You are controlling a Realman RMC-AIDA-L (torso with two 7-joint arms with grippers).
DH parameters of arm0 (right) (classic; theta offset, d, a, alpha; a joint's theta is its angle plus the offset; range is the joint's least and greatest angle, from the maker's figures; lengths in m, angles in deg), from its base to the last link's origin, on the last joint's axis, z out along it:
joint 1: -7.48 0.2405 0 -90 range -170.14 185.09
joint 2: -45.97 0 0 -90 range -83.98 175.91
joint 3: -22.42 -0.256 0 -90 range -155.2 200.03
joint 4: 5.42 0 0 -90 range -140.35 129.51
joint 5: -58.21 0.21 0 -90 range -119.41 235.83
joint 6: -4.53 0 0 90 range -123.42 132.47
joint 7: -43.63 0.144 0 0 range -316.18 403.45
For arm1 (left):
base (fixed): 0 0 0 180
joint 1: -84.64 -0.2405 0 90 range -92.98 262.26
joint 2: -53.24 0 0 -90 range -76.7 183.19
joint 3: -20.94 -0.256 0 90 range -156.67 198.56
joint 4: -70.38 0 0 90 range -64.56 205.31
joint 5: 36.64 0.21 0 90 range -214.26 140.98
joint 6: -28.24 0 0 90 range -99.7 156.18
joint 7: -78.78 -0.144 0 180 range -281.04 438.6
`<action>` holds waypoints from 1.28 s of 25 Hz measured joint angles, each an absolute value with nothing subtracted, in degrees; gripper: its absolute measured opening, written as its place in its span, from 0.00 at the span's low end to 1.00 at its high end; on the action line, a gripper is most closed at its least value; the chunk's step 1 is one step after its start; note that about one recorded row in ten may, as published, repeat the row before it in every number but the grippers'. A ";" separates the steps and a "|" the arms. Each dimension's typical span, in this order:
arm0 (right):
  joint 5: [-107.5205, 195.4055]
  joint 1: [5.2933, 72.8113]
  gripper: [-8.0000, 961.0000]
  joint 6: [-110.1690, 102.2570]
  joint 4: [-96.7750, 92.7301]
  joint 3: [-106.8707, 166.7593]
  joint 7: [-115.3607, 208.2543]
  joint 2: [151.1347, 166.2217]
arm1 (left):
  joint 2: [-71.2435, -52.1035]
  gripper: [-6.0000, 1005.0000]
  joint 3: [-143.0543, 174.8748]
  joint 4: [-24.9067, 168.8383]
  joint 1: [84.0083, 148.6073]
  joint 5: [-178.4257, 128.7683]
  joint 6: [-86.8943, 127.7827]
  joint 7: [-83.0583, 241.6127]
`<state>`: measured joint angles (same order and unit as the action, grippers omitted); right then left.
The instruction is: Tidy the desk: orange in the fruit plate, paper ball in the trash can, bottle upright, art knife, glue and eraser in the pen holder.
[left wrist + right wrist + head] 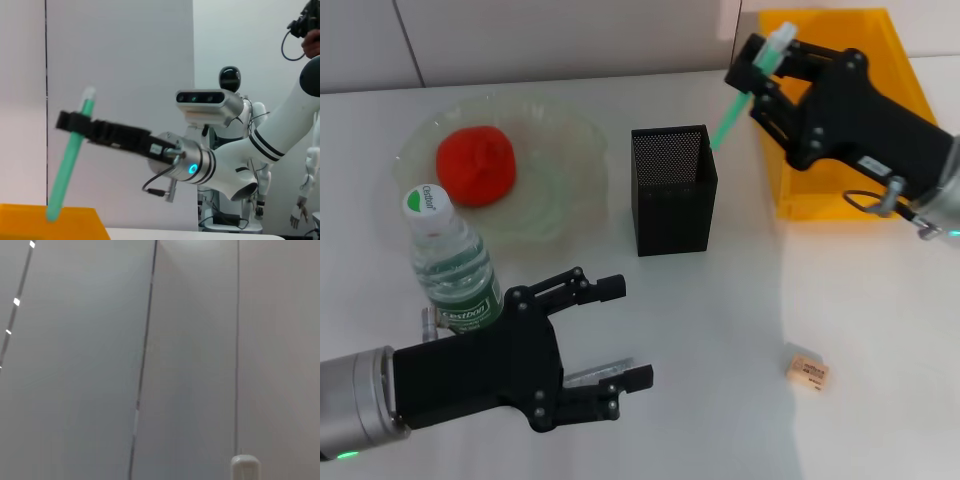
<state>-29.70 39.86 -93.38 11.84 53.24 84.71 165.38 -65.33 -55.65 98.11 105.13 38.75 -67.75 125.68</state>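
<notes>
One glue (740, 95) stick, pinched tilted by the right end effector (761, 68), should be straightened over the pen holder (672, 190) before release.

Right gripper (80, 122) clamped on glue (70, 160), gripping near pale translucent end. Glue tilted, pale end uppermost, lower tip in front of trash can (60, 222) rim. Trash can: orange, occupying lower corner of view. Right arm (235, 160): black gripper body, silver wrist ring with blue-lit indicator, white segments with black bands. Humanoid robot (231, 82) with black head standing behind arm. Pale wall panels behind.
</notes>
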 joint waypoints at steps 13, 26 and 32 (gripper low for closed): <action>-29.80 44.77 0.25 -79.15 5.86 55.13 82.61 165.43 | -65.32 0.82 -55.75 96.43 105.56 38.61 -67.86 125.56; -29.87 44.71 0.27 -75.27 3.62 56.25 83.96 165.52 | -65.32 0.82 -55.66 95.91 105.14 38.62 -68.44 125.49; -29.80 44.08 0.34 -75.64 3.34 56.25 84.06 165.52 | -65.32 0.82 -55.62 95.71 105.07 38.77 -69.30 125.13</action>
